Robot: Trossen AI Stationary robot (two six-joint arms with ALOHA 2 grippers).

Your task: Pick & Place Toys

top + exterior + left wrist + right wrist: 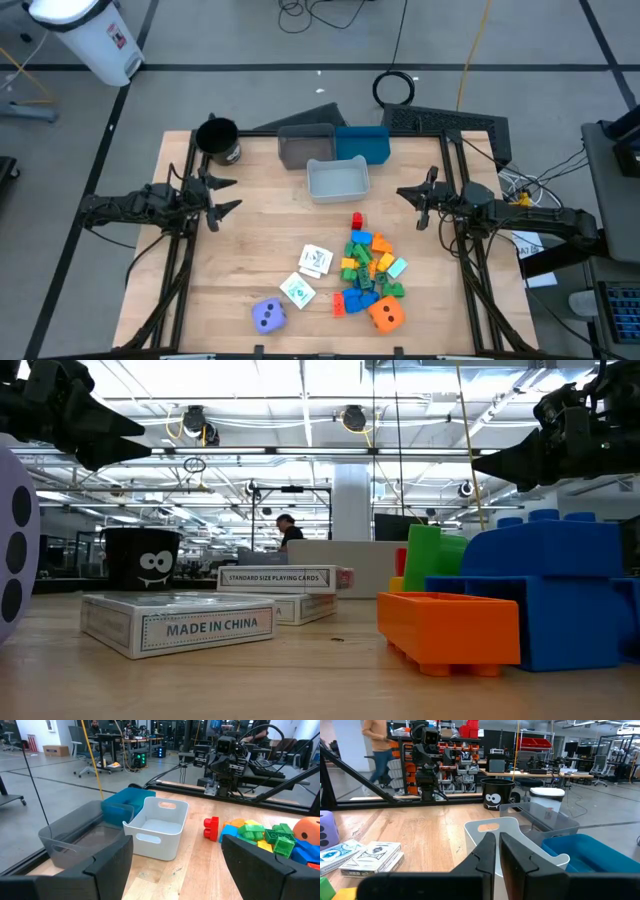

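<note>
A heap of coloured building blocks (pixel 368 268) lies right of the table's middle toward the near edge, a lone red block (pixel 356 221) just beyond it. An orange die (pixel 386 315) and a purple die (pixel 268 316) rest near the front edge. Three white card packs (pixel 308 274) lie flat between them. My left gripper (pixel 226 195) hovers open at the table's left side, holding nothing. My right gripper (pixel 410 198) hovers shut at the right side, above the table. Both point level toward the table's middle.
At the far edge stand a light grey bin (pixel 338 180), a dark grey bin (pixel 306 146) and a blue bin (pixel 364 144). A black cup (pixel 218 140) stands at the far left corner. Bare wood lies between the grippers. A person (pixel 379 750) walks beyond the table.
</note>
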